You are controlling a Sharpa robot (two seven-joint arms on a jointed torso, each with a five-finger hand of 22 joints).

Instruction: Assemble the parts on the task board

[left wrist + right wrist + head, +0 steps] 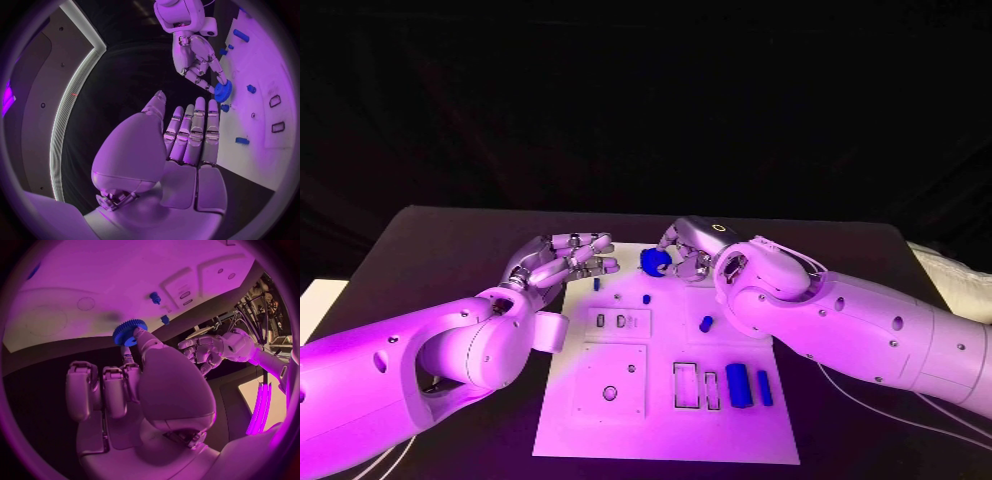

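Note:
The white task board (733, 440) lies in the middle of the table. My right hand (692, 248) hovers over the board's far edge and pinches a blue gear (656, 262) between thumb and a finger. The gear (129, 332) sits at the fingertips, just above the board (75, 280). My left hand (563, 262) hangs beside the board's far left corner, fingers stretched out and holding nothing. From the left wrist, the left hand (187, 145) points toward the right hand (197, 55) and the gear (223, 91).
Small blue pegs (646, 298) (707, 323) stand on the board's middle. Two longer blue cylinders (738, 385) (764, 387) lie near its front right, beside rectangular slots (687, 385). A square plate with holes (610, 385) takes up the front left.

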